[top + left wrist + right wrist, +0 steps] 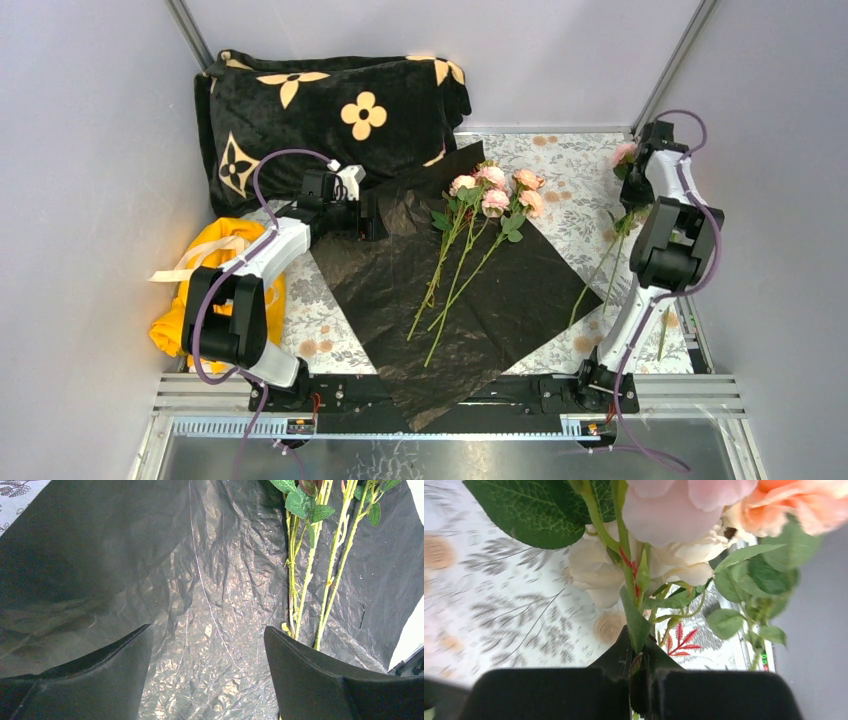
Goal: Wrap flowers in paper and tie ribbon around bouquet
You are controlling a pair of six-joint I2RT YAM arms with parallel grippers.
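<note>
The black paper [460,290] lies spread as a diamond in the middle of the table. Several pink flowers [490,190] rest on it, stems pointing toward the near edge. My left gripper [378,218] hovers open over the paper's left part; in the left wrist view the crinkled paper [210,595] and green stems [300,580] fill the gap around my left gripper [207,630]. My right gripper [635,172] at the far right is shut on a separate bunch of flowers [674,510], pinching stem and leaf at the right gripper [638,655]. The ribbon [185,268] lies on the yellow cloth. The bouquet is in view.
A black plush blanket [330,110] with tan flower marks is heaped at the far left. A yellow cloth [215,290] sits under the left arm. The floral tablecloth [580,190] covers the table, with walls close on both sides and a metal rail [450,395] along the near edge.
</note>
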